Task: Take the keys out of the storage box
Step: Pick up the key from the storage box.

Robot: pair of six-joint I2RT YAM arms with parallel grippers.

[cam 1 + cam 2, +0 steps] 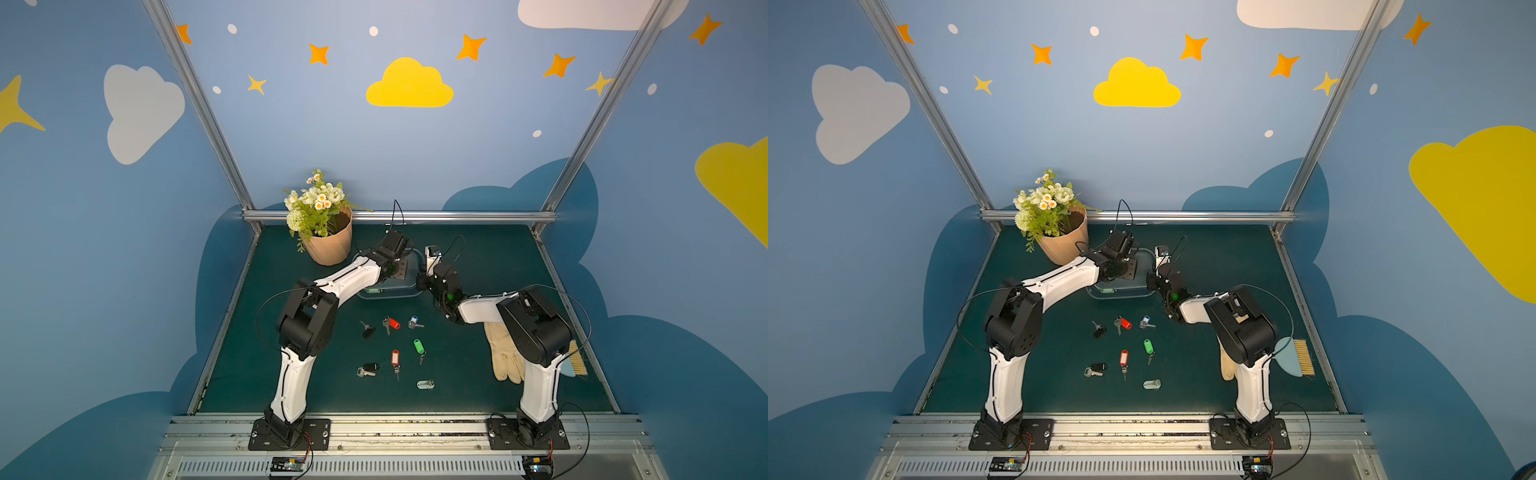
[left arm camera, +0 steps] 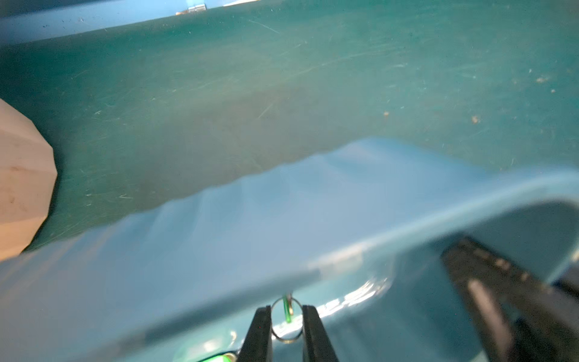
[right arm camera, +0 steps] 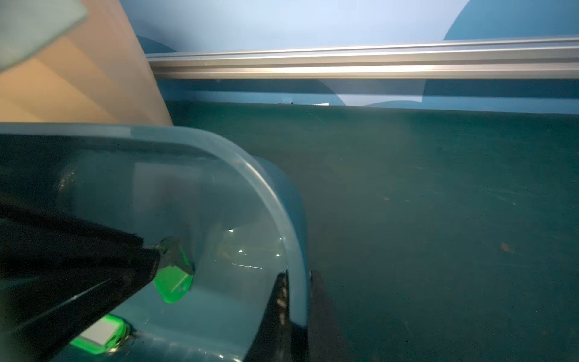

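So the left gripper (image 2: 286, 312) was spotted down inside the storage box (image 3: 283, 219), fingers pinched tight on the ring of a green-tagged key (image 3: 174, 282). The right gripper (image 3: 299, 313) was clamped on the box wall, one finger inside and one outside. A second green key (image 3: 100, 335) was seen lying on the box floor. Seven keys (image 1: 390, 324) were laid out on the green mat (image 1: 457, 353) in front of the box, spread apart.
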